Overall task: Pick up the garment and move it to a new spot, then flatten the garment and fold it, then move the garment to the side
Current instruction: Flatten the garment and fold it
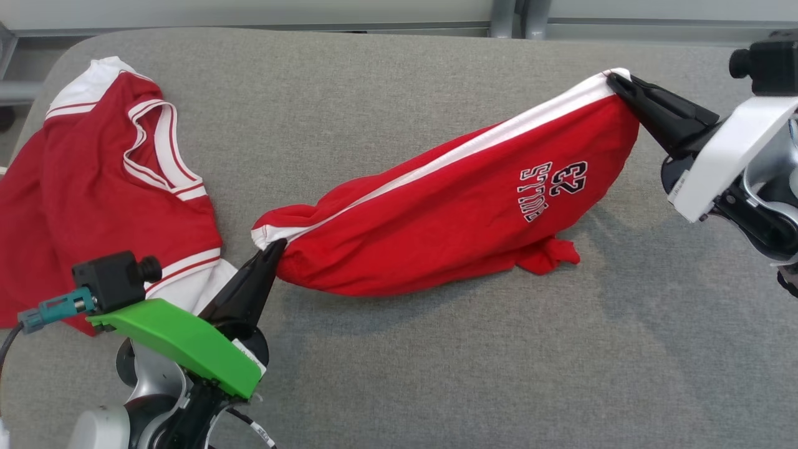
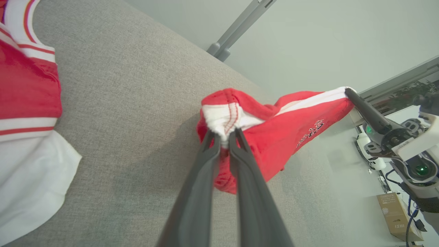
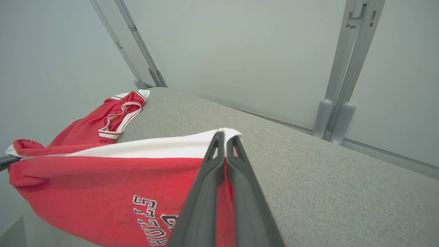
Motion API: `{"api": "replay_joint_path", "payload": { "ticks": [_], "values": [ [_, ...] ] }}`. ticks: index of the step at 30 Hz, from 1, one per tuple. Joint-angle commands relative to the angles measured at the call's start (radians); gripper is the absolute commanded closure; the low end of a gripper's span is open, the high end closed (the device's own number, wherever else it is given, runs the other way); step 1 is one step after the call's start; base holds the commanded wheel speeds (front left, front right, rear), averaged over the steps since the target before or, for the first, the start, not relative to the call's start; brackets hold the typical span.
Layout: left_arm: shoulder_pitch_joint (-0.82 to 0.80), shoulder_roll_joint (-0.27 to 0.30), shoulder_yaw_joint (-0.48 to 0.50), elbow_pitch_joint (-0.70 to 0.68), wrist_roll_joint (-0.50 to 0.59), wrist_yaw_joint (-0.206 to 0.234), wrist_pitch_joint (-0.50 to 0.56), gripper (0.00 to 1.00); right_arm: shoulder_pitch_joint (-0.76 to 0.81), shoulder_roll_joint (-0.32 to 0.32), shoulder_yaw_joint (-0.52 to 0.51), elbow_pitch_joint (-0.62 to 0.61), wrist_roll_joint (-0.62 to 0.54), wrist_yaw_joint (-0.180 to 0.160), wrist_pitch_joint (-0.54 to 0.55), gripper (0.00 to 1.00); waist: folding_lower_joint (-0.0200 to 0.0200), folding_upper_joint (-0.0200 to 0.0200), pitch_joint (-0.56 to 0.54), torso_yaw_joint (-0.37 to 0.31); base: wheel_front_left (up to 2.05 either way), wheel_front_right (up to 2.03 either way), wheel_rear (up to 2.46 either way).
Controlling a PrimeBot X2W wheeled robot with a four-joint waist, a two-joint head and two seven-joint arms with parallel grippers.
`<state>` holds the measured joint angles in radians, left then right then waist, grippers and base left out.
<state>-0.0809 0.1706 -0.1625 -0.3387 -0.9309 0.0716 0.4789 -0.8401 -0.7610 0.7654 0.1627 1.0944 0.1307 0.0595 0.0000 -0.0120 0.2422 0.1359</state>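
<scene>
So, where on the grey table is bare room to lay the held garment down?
Widest bare patch: near right of the grey table, in front of the held garment. Another: the far middle, between the red jersey and the right end effector. Crowded: the left, with the jersey and the left end effector.

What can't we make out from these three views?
- Print on the shorts: right wrist view, cut off by the bottom edge and the right pincer; left wrist view, too small.
- Jersey: head view, cut off by the left edge, lower part behind the left arm's green cover.
- Whether the sagging shorts touch the table: head view, hidden by the cloth itself.
- Cardboard box label: left wrist view, too small.
</scene>
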Motion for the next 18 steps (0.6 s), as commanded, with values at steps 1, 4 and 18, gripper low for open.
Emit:
{"api": "replay_joint_path", "payload": {
  "ticks": [1,4,18],
  "values": [
    [0.010,0.010,0.005,-0.014,0.001,0.006,0.003,1.00,0.026,-0.012,-0.012,-0.018,0.009,0.000,-0.011,1.00,0.0000,0.0120,-0.018,-0.020,0.00,0.00,0.00],
    [0.025,0.020,-0.002,-0.062,-0.006,0.008,0.023,1.00,0.094,-0.045,-0.053,-0.090,0.030,0.000,-0.033,1.00,0.0000,0.0120,-0.038,-0.039,0.00,0.00,0.00],
    [0.001,0.133,0.049,-0.398,-0.042,0.103,0.201,1.00,0.417,-0.200,-0.479,-0.517,0.155,0.000,-0.105,1.00,0.0000,0.0120,-0.010,-0.140,0.00,0.00,0.00]
  ]
}}
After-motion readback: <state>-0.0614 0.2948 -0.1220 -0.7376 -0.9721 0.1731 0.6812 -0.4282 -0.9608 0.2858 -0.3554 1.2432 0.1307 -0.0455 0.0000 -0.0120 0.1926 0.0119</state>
